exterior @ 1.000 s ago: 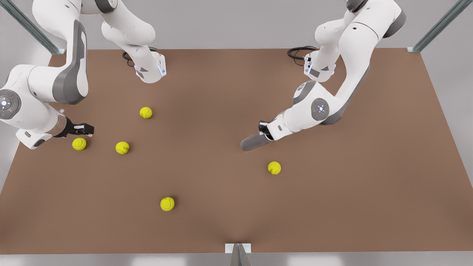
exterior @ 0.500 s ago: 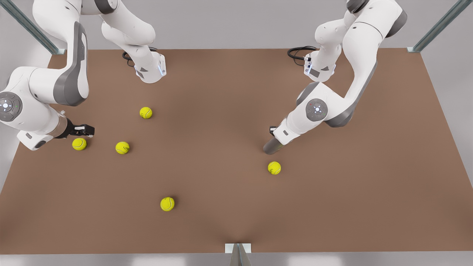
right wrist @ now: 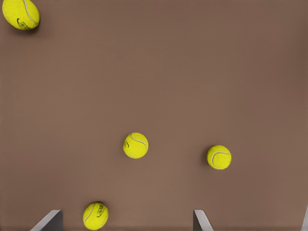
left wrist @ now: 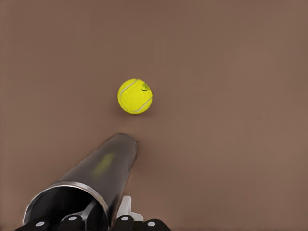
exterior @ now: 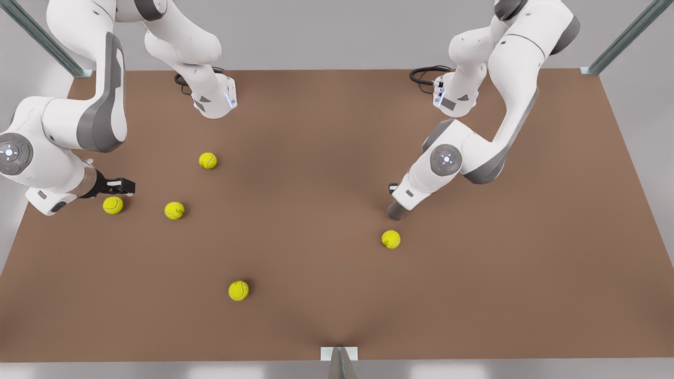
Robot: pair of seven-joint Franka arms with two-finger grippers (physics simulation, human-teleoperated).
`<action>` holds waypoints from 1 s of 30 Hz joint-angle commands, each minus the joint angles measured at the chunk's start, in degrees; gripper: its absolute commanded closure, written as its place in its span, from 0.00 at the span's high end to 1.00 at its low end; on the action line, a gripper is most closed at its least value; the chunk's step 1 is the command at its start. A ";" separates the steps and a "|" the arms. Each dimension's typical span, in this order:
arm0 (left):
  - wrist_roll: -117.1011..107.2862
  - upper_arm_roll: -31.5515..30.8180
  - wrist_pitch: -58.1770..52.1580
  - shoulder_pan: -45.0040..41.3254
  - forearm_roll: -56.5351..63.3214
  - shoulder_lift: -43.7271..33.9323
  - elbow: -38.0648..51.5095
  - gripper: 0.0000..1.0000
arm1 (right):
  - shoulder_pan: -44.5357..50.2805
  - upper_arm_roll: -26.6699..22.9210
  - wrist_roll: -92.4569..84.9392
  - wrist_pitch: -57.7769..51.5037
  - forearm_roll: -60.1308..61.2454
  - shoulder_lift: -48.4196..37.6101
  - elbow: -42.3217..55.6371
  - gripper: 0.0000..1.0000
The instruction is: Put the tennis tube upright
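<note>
The tennis tube (exterior: pixel 396 210) is a grey cylinder that stands steeply, almost upright, with its lower end at the brown table (exterior: pixel 316 131). My left gripper (exterior: pixel 394 196), on the front view's right, sits above it under the white hand. In the left wrist view my left gripper (left wrist: pixel 103 219) is shut on the tennis tube (left wrist: pixel 103 166) at its light rim, one finger inside and one outside. A tennis ball (left wrist: pixel 135 96) lies just beyond the tube's far end. My right gripper (exterior: pixel 126 185) waits open at the front view's left, above a ball (exterior: pixel 112 205).
Several yellow-green tennis balls lie loose: one (exterior: pixel 390 239) just in front of the tube, others at the front view's left (exterior: pixel 174 210) (exterior: pixel 208 160) and near the front edge (exterior: pixel 238 290). The right gripper (right wrist: pixel 126 221) looks down on several balls (right wrist: pixel 135 145).
The left arm has swung the tube from lying low, pointing to the front view's left, up to nearly vertical. The right arm has barely moved.
</note>
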 commanded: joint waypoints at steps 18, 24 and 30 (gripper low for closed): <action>13.61 -0.91 -45.07 5.80 7.15 -0.47 31.82 1.00 | 0.00 0.01 0.01 0.15 0.03 -0.07 0.03 1.00; 40.00 41.27 -33.92 -19.86 -5.40 -10.50 23.19 1.00 | 0.00 0.01 0.01 0.15 0.03 -0.07 0.03 1.00; 40.00 41.36 -32.87 -19.60 -5.49 -12.34 24.35 1.00 | 0.00 0.01 0.01 0.15 0.03 0.02 0.03 1.00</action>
